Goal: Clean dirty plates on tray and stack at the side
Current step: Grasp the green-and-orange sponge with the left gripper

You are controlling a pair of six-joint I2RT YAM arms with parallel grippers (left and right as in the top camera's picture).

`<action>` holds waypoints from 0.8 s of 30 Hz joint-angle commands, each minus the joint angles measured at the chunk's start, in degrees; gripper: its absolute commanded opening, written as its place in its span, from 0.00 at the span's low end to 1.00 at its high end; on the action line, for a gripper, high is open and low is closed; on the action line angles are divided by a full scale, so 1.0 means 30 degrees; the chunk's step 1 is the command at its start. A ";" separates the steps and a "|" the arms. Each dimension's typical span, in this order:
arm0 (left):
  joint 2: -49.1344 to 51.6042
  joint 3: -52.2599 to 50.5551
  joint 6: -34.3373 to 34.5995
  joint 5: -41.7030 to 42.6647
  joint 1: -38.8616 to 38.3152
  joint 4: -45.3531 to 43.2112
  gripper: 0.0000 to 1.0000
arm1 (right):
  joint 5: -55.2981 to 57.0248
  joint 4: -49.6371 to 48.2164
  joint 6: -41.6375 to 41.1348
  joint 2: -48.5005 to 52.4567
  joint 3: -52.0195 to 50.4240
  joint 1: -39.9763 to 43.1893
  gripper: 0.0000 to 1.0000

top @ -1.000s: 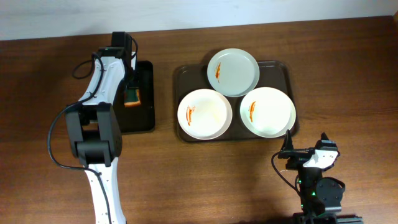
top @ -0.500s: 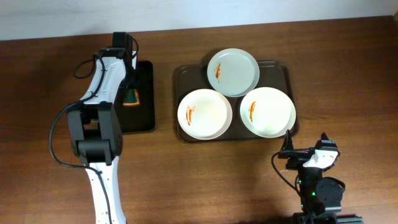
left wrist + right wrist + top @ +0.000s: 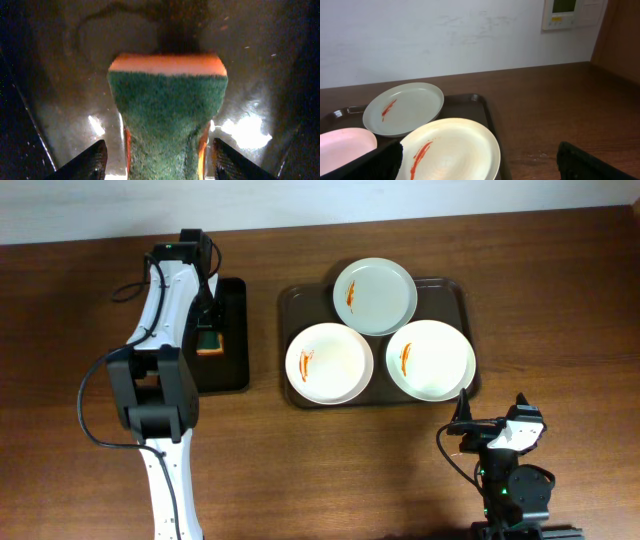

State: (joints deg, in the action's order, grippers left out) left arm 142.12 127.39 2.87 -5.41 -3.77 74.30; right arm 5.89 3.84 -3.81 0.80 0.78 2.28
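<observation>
Three white dirty plates lie on the dark brown tray (image 3: 292, 302), each with an orange-red smear: one at the back (image 3: 375, 295), one front left (image 3: 329, 363), one front right (image 3: 431, 358). My left gripper (image 3: 208, 336) is over the black tray, closing on a green-and-orange sponge (image 3: 210, 349). In the left wrist view the sponge (image 3: 167, 100) lies between the fingers (image 3: 165, 165). My right gripper (image 3: 466, 418) is open and empty, just in front of the tray's front right corner. Its view shows the nearest plate (image 3: 452, 150), the back plate (image 3: 405, 107) and the tray rim (image 3: 487, 112).
A smaller black tray (image 3: 232, 365) stands left of the brown tray, under my left arm. Bare wooden table (image 3: 560, 310) lies to the right of the brown tray and along the front. A wall runs behind the table.
My left arm has shifted over the black tray and its elbow has hardly moved. The sponge now sits slightly nearer the front. The plates and the right arm have not moved.
</observation>
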 commanded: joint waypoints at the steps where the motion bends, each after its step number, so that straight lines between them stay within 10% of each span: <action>1: 0.0678 -0.0437 0.0029 0.0051 0.0066 -0.0444 0.70 | -0.0029 0.0087 0.0138 -0.0131 -0.0153 0.0124 0.98; 10: 0.0772 -0.1872 0.0022 0.1020 0.0066 -0.1515 0.56 | -0.0029 0.0087 0.0138 -0.0131 -0.0153 0.0124 0.98; 15: 0.0729 -0.1763 0.0029 0.0867 0.0066 -0.1399 0.00 | -0.0029 0.0087 0.0138 -0.0131 -0.0153 0.0124 0.98; 24: 0.0291 0.5421 0.0073 0.1042 0.0066 0.2718 0.00 | -0.0036 0.0087 0.0138 -0.0131 -0.0153 0.0124 0.98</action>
State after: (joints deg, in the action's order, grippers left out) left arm 143.26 136.33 2.83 -2.17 -3.77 80.09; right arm 5.89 3.84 -3.81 0.80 0.78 2.28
